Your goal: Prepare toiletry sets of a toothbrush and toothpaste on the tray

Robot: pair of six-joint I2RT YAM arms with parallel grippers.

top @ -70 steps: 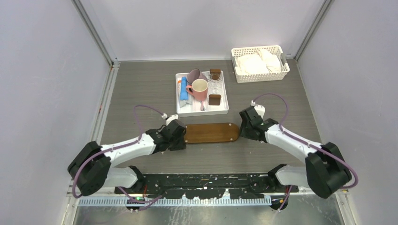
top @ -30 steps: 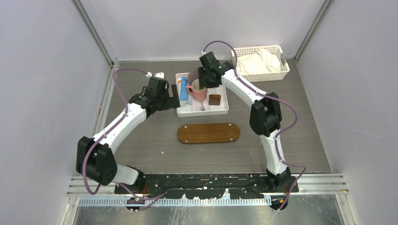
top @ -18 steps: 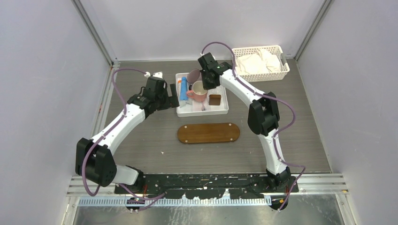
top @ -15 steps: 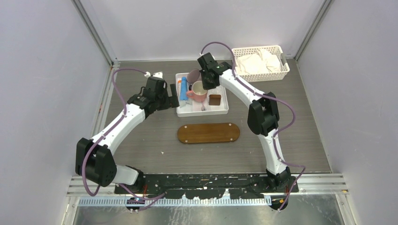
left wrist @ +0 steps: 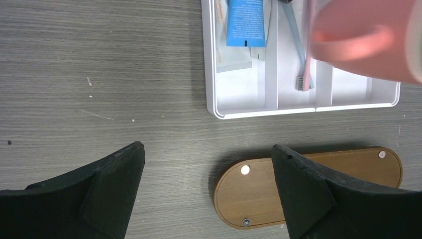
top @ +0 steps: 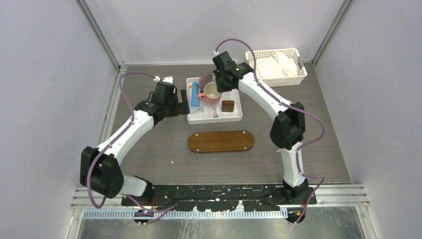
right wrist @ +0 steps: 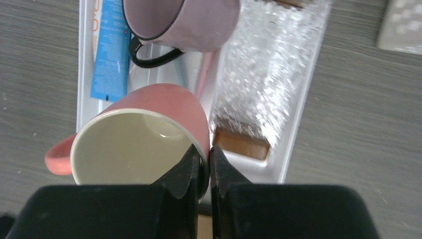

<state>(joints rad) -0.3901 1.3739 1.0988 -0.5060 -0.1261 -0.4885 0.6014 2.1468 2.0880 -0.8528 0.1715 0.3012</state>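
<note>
R pincer (right wrist: pixel 201 164) is pinching the pink mug (right wrist: pixel 134 144) by its rim, prob. clearing it off the toothbrush (left wrist: pixel 307 50) + blue toothpaste (left wrist: pixel 245 22) lying in the white tray (left wrist: pixel 259 112). L pincer (left wrist: pixel 206 149) is hovering wide open beside it, prob. ready to pick. Wooden tray (top: pixel 221 141) is sitting nearer the arms w/ nothing on it.

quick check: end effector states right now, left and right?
Left end effector: open, holding nothing.
Right end effector: closed on the rim of the pink mug.
</note>
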